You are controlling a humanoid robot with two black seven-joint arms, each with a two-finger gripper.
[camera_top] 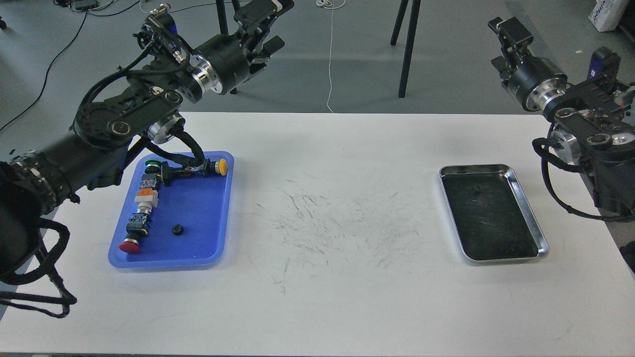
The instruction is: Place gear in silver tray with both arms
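A single view looks forward and down from the robot's head onto the scratched white rectangular table (317,248), taking in its full width from fairly near. The grey floor (446,64) shows beyond the far edge, and both black jointed arms enter from the sides.

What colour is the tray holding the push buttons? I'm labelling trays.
Blue, clearest in the head view.
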